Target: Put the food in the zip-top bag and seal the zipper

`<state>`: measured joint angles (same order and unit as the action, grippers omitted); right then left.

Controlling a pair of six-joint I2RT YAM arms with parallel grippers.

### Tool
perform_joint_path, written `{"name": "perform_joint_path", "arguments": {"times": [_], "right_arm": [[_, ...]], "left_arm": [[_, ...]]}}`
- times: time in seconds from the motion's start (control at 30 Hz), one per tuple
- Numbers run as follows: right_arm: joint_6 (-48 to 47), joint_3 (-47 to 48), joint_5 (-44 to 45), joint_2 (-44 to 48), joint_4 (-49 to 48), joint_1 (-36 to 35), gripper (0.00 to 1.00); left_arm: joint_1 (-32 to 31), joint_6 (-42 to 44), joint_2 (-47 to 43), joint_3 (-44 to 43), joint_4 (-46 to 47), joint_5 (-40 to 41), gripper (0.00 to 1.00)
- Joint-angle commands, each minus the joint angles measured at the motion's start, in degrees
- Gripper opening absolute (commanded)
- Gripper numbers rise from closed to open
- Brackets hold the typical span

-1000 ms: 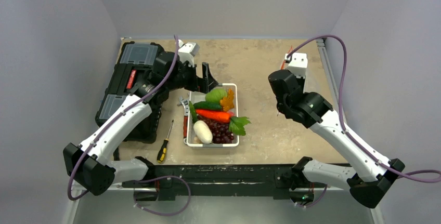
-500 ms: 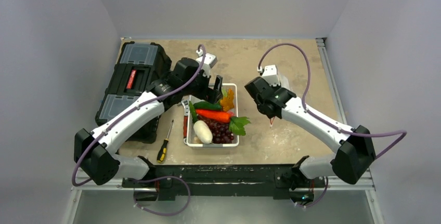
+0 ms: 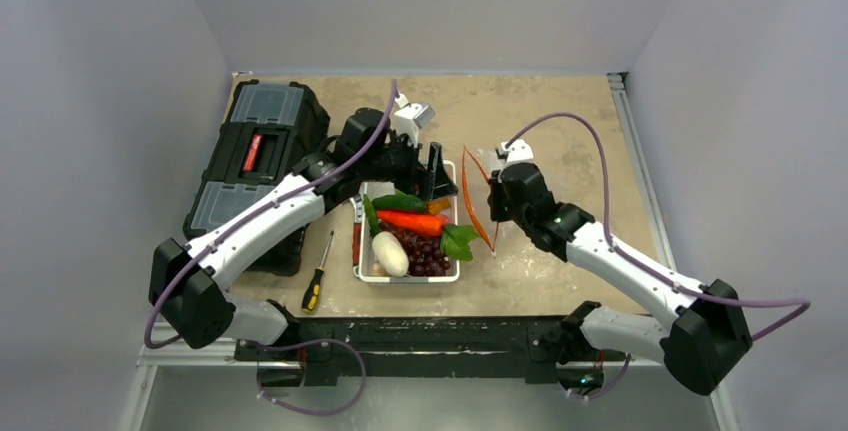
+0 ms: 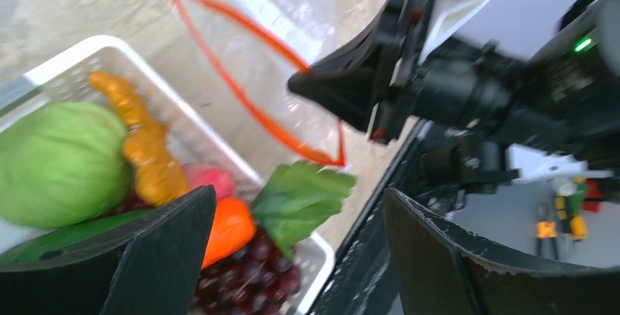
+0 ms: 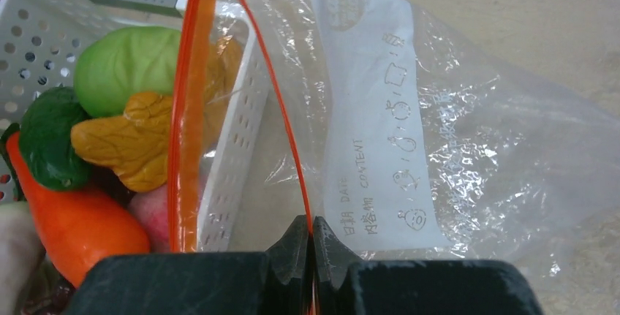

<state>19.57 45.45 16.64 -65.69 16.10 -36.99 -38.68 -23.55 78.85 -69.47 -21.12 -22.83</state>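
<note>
zip-top bag [image 5: 409,147] faint overhead, grapes [image 4: 248,280] partly hidden

The desk [image 3: 560,121] is a tan, mottled, scuffed board. A black toolbox [image 3: 250,151] sits at its left edge. A white perforated tray [image 3: 408,278] stands mid-desk. A red-handled wrench [image 3: 355,241] lies just beside the tray's left wall, and a yellow-handled screwdriver [image 3: 318,286] lies between wrench and toolbox. The clear zip-top bag [image 5: 453,147] rests right of the tray, mouth raised.

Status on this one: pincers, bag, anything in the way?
Left pincer open above tray. Right pincer shut on zipper, zip-top bag mouth gaping beside tray. Food in tray, none bagged. Nothing seen blocking the mouth.
</note>
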Motion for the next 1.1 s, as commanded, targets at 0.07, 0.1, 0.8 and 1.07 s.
{"name": "perform_joint_path", "arguments": {"times": [0.07, 0.1, 0.8, 1.07], "right_arm": [[3.48, -8.52, -1.17, 12.83, -8.76, 1.06, 0.0], [3.29, -8.83, -0.15, 14.61, -9.13, 1.34, 0.0], [2.93, -9.01, 6.55, 21.14, -9.14, 2.45, 0.0], [5.57, -7.79, 19.5, 20.65, -3.6, 2.48, 0.0]], "left_arm": [[-2.71, -18.08, 2.62, 3.93, 18.53, -2.13, 0.78], [-3.79, -19.28, 3.45, 4.05, 19.92, -0.97, 0.76], [-16.22, -18.47, 16.14, -10.72, 9.44, 29.39, 0.19], [-23.11, -31.3, 38.36, -50.89, -38.71, 61.38, 0.0]]}}
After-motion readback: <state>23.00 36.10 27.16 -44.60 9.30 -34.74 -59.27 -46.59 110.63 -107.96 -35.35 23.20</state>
